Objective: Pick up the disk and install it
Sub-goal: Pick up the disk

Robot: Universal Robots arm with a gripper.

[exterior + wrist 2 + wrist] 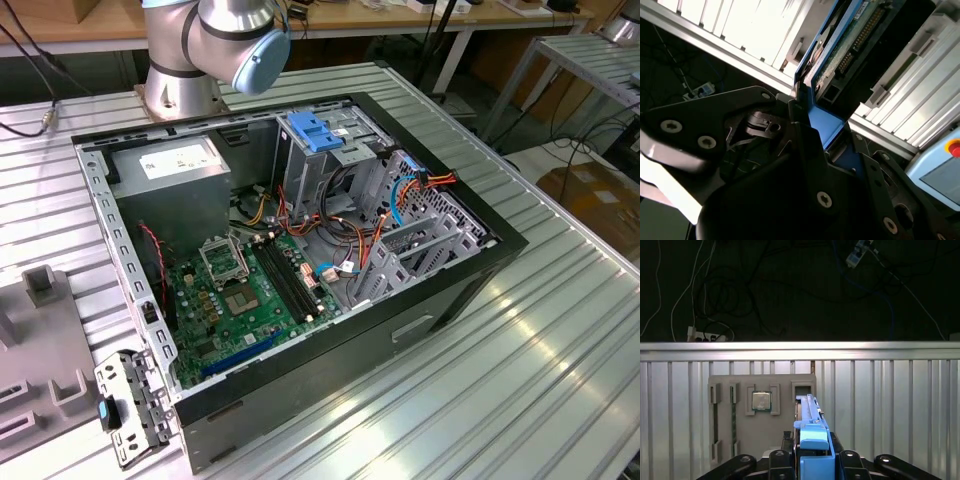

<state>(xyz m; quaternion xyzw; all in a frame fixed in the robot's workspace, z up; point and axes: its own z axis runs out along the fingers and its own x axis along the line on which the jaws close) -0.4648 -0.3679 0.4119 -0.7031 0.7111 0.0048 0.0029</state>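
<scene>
In both wrist views my gripper [812, 456] is shut on the disk [810, 422]. The first wrist view shows the disk edge-on, its blue side rail [814, 437] between the black fingers [781, 460]. It hangs over a grey parts tray [765, 440] on the ribbed metal table. In the second wrist view the disk [850, 45] shows its green circuit-board face and a blue rail, clamped at my gripper [815, 117]. In the exterior view the open computer case [490, 255] lies on the table.
The case holds a grey power-supply box [175, 175], a motherboard [250, 290], loose cables and a drive cage with a light-blue bracket [315, 130]. The arm's base [180, 85] stands behind it. The grey tray carries a processor chip [760, 401] and memory sticks [733, 415].
</scene>
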